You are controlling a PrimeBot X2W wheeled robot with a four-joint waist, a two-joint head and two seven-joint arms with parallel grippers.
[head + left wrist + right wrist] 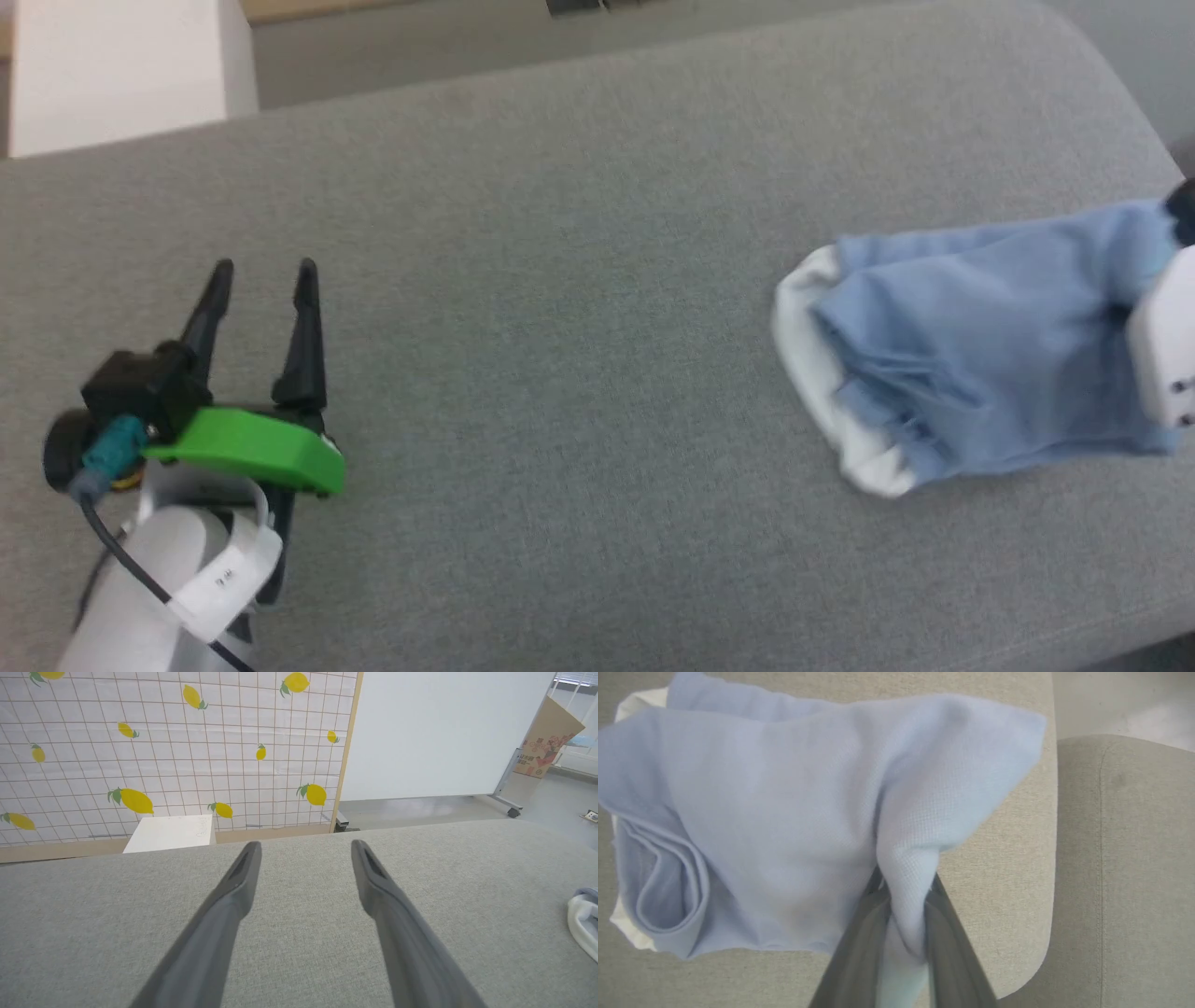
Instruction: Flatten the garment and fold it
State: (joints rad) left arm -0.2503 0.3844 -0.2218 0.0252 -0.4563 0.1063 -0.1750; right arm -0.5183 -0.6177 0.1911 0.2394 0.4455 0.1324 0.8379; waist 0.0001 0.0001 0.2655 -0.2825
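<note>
Sofa (560, 280) — garment (784, 812) within barely-parted right gripper (905, 884)

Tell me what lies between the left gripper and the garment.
Bare grey cushion, seen in the head view, separates the left gripper from the garment.

**Left gripper** (264, 268): two long black fingers, each tapering to a narrow tip. In my left wrist view they read dark grey, with a shallow groove down the inner face. Behind them sits a bright green bracket (252, 457), rounded at its corners. A black block (131, 387) carries a teal connector (112, 448), from which a black cable (121, 558) runs along the white forearm (173, 546). A white band (229, 569) bears two small dark marks.

**Right gripper** (906, 884): the same grey fingers. The white shell (1162, 336) of my right wrist shows two dark dots, possibly screws, though that part is blurred.
</note>
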